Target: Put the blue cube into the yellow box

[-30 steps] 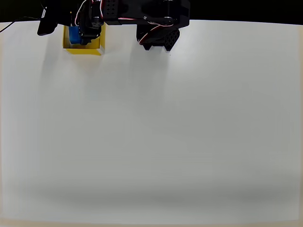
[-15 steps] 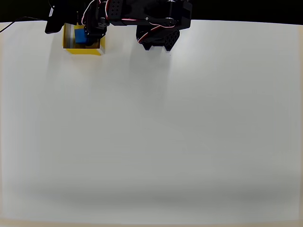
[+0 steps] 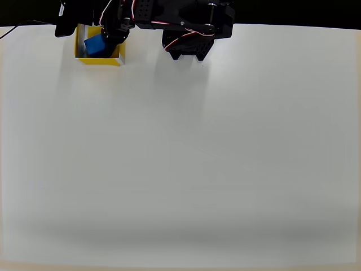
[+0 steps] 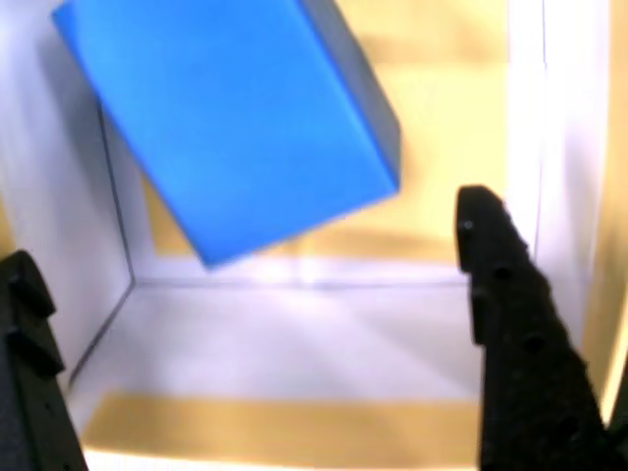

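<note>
With no writing legible, blue cube (image 4: 231, 123) lies tilted inside yellow box (image 3: 115, 60).

A bright blue cube (image 4: 231, 128), plain and unpatterned, sits inside a yellow box (image 3: 115, 59) whose inner walls look white to pale grey, though the close wrist view is blurry. The gripper (image 4: 265, 334) fingers are matte black. In the overhead view the arm (image 3: 186, 22) is black with red and white wires, on a plain white table (image 3: 197, 158).
</note>
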`<act>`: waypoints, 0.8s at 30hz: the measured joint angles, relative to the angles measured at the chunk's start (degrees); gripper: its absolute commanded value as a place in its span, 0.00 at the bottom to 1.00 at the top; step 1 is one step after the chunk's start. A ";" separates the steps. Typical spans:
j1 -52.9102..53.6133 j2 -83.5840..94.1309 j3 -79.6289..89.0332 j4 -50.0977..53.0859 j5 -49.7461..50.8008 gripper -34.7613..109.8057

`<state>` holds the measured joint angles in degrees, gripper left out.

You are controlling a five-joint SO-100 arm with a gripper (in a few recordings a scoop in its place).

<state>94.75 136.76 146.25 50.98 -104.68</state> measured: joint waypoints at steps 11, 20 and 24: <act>-4.92 3.87 -10.55 8.26 -0.44 0.57; -22.24 7.38 -10.72 3.87 5.10 0.54; -29.53 10.63 -8.96 2.72 6.06 0.47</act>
<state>65.21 147.39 137.29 53.70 -98.61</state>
